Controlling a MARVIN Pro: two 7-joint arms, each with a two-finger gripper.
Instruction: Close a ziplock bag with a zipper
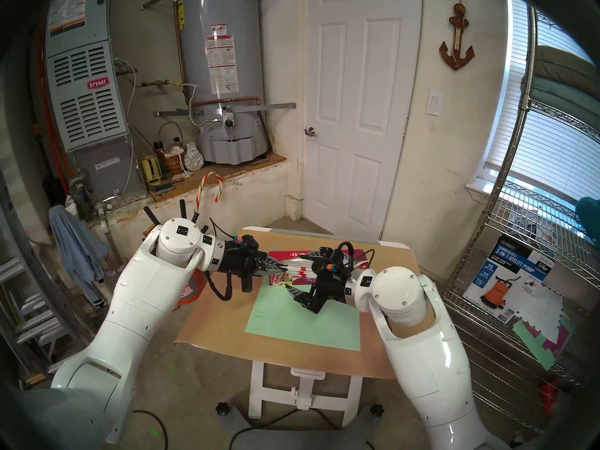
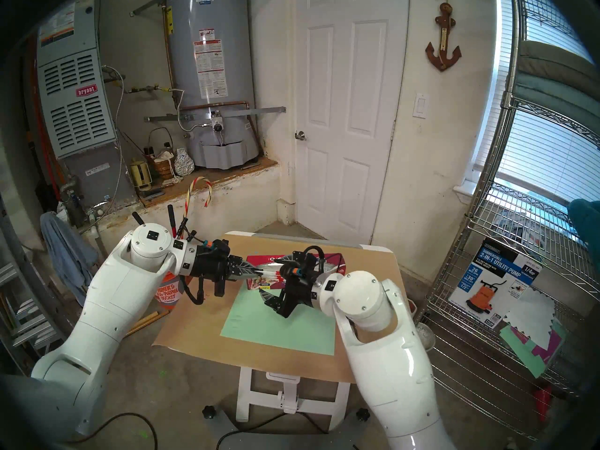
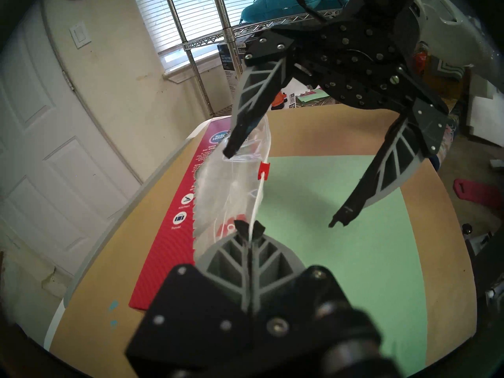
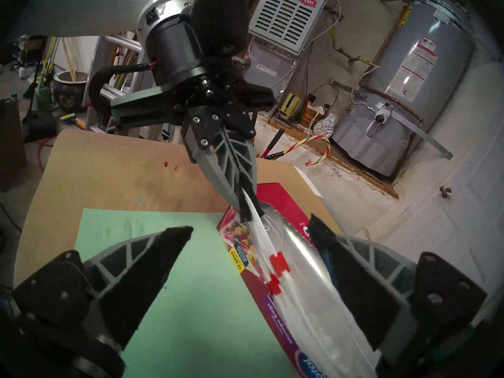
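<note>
My left gripper (image 3: 249, 228) is shut on one end of the ziplock bag (image 3: 231, 189), pinching the white zipper (image 3: 259, 197) between its fingertips. The clear bag stretches away from it, held above the red box (image 3: 169, 249). A small red slider (image 3: 264, 169) sits partway along the track. My right gripper (image 3: 281, 188) is open and straddles the bag around the slider (image 4: 278, 261). One of its fingers (image 3: 245, 118) lies against the bag's clear side, and the other finger (image 3: 381, 178) hangs free over the green sheet. In the head view the two grippers (image 1: 281, 267) (image 1: 300, 270) meet over the box.
The red-and-purple box (image 1: 292, 279) lies at the far edge of a green sheet (image 1: 302, 319) on the brown paper-covered table (image 1: 214, 313). A wire shelf (image 1: 519, 244) stands to the right. A water heater and furnace are behind on the left.
</note>
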